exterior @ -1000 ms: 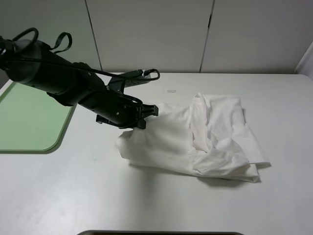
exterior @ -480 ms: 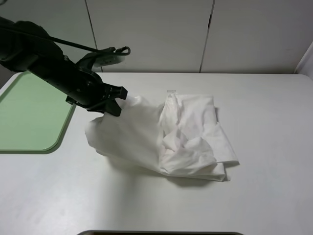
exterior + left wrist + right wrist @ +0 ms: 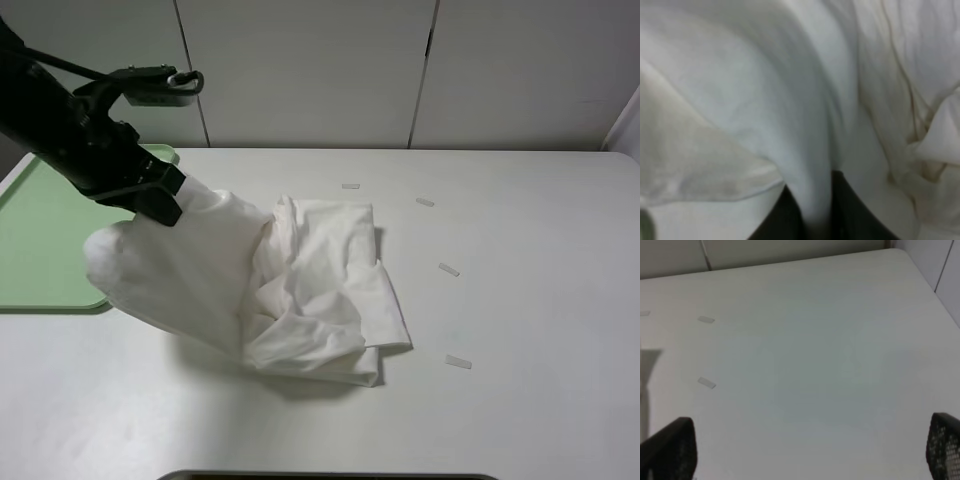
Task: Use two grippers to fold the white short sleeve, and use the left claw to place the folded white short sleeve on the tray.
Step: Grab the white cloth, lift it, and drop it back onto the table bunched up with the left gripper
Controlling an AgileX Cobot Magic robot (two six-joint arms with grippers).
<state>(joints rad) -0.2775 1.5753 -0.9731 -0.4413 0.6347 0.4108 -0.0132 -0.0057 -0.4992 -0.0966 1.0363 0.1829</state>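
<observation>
Tally first: counted one white short sleeve point(image 3: 250, 280), bunched left of centre in the high view, left end held up and overlapping the right edge of the one green tray point(image 3: 40, 250), the rest lying on the bench point(image 3: 520, 420). Counted four tape strips point(image 3: 448, 269), three right of the cloth, one just behind it. Noted a white bench top, with pale wall panels point(image 3: 300, 70) behind. Found the left claw point(image 3: 165, 205) at upper left, jaws pinched on a fold of the shirt; saw only cloth and dark jaw tips in its wrist view. Saw the right gripper point(image 3: 807, 445) solely in its own wrist view, jaws spread wide over bare bench, holding nothing.
</observation>
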